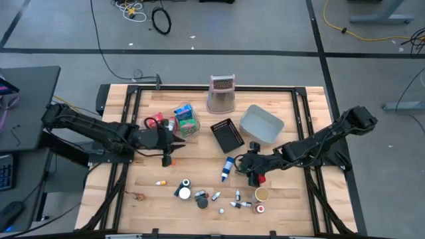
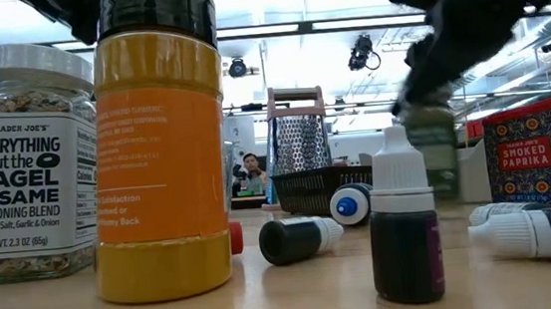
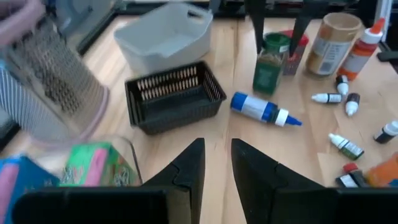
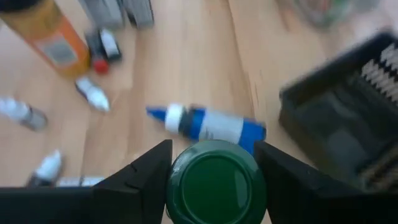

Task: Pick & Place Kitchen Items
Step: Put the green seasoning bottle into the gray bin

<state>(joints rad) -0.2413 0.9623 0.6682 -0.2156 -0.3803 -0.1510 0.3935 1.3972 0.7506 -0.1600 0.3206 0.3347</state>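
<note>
Nearest camera: orange spice bottle (image 2: 158,145) with black cap, upright on the bench (image 1: 153,199), bagel seasoning jar (image 2: 24,161) just beside it.
Landmark: black mesh basket (image 1: 227,135), mid-bench, looks empty.
Right claw: right claw (image 4: 214,163) just in front of the basket, fingers either side of a green-lidded jar (image 4: 216,182); closed around it as far as I can judge.
Green jar: held in the right claw, off the bench near the blue-white bottle (image 1: 228,168), which lies on its side in front of the basket.
Left claw: left claw (image 3: 216,162) left of the basket, fingers slightly apart, nothing between them, waiting.
Clear tray: clear tray (image 1: 188,124) left of the basket, green and blue packets already inside.
Grey bin: grey bin (image 1: 261,124) right of the basket, looks empty.
Grater stand: grater stand (image 1: 222,94) behind the basket.
Loose items: small vials (image 1: 242,204) and cans (image 1: 262,194) scattered well in front of the basket.
Progress: early; only a few packets placed, most items left on the bench, green jar is the pick in hand.
</note>
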